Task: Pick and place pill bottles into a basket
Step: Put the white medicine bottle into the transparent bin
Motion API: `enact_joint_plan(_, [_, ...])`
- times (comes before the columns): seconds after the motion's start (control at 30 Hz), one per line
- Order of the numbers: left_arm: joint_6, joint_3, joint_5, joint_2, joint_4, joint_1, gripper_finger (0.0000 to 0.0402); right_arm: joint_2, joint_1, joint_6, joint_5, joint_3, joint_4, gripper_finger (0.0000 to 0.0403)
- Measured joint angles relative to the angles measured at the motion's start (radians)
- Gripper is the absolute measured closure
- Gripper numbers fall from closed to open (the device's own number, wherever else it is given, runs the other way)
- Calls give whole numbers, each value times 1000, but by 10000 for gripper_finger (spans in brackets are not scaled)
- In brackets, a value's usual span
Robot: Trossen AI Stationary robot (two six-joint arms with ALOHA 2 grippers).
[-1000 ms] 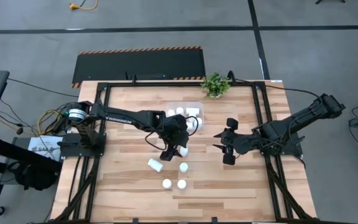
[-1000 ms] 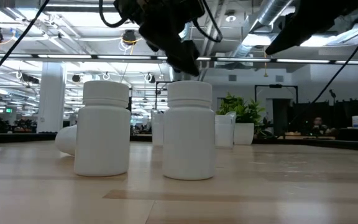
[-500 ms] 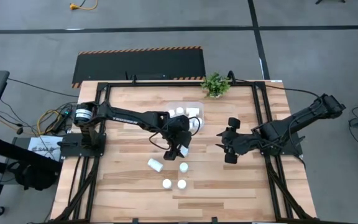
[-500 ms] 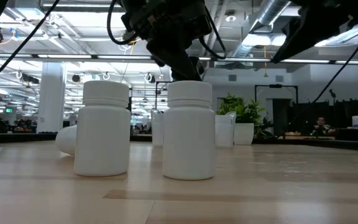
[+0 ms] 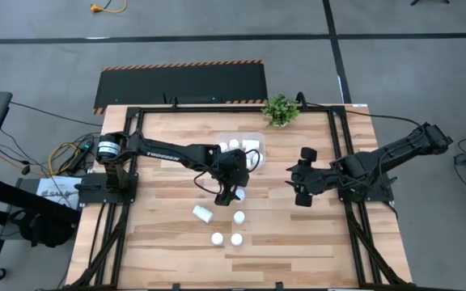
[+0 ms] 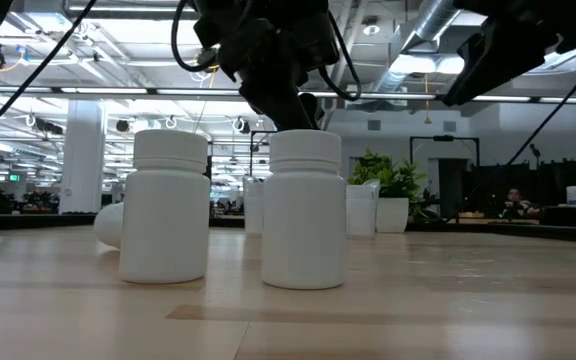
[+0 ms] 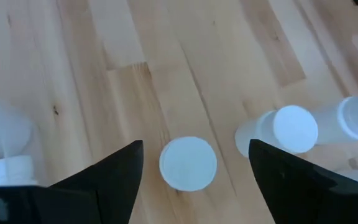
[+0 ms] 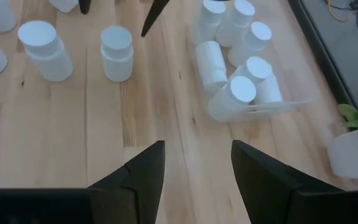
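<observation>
The left gripper (image 5: 235, 192) hangs at table centre, just at 6 o'clock of the bin (image 5: 259, 139), its jaws spread wide and empty astride one upright bottle (image 7: 188, 163) seen cap-on between the fingers (image 7: 107, 180). The bin holds several bottles (image 8: 238, 90), some tipped; loose on the wood at 6 o'clock of the gripper stand three more (image 5: 239, 217), with one lying on its side (image 5: 202, 213) at 7 o'clock. The right gripper (image 5: 304, 176) waits at 3 o'clock of the bin, well apart, jaws parted and holding nothing.
</observation>
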Motion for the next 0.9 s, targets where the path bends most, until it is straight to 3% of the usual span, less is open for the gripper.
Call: enact_joint_plan(0.9, [38, 0, -44, 48, 2, -11, 122, 1, -47, -59, 1, 0, 4, 226])
